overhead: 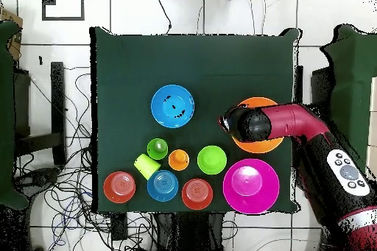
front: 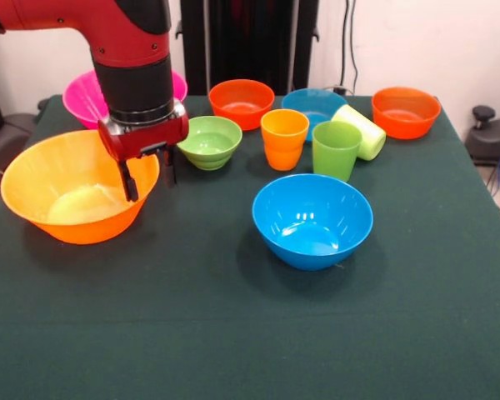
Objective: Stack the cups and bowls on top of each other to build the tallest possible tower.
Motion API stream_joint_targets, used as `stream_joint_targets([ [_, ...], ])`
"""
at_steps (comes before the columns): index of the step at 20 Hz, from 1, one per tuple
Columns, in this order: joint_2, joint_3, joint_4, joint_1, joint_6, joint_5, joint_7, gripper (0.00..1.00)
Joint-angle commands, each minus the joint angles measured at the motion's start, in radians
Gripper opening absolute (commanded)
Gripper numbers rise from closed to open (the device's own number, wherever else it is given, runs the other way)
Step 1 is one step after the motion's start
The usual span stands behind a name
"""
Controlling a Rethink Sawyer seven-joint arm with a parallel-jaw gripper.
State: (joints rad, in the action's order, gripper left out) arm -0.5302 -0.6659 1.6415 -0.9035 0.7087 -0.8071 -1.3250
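Seven bowls [front: 312, 218], three cups [front: 284, 138]. Gripper [front: 148, 177] jaws apart, straddling large yellow-orange bowl [front: 58, 196] rim, holding nothing.

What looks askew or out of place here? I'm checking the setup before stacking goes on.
Only the lime-yellow cup stands out: it lies tipped on its side, leaning against the green cup, while the orange cup stands upright. The bowls all sit upright and separate; nothing looks spilled or damaged.
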Motion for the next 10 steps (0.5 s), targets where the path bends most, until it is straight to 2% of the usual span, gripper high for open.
stream_joint_targets([
  [1,-0.015,0.049,0.057,0.042,0.124,-0.015,0.134,1.00],
  [10,0.025,0.077,0.037,0.030,0.093,-0.071,0.127,1.00],
])
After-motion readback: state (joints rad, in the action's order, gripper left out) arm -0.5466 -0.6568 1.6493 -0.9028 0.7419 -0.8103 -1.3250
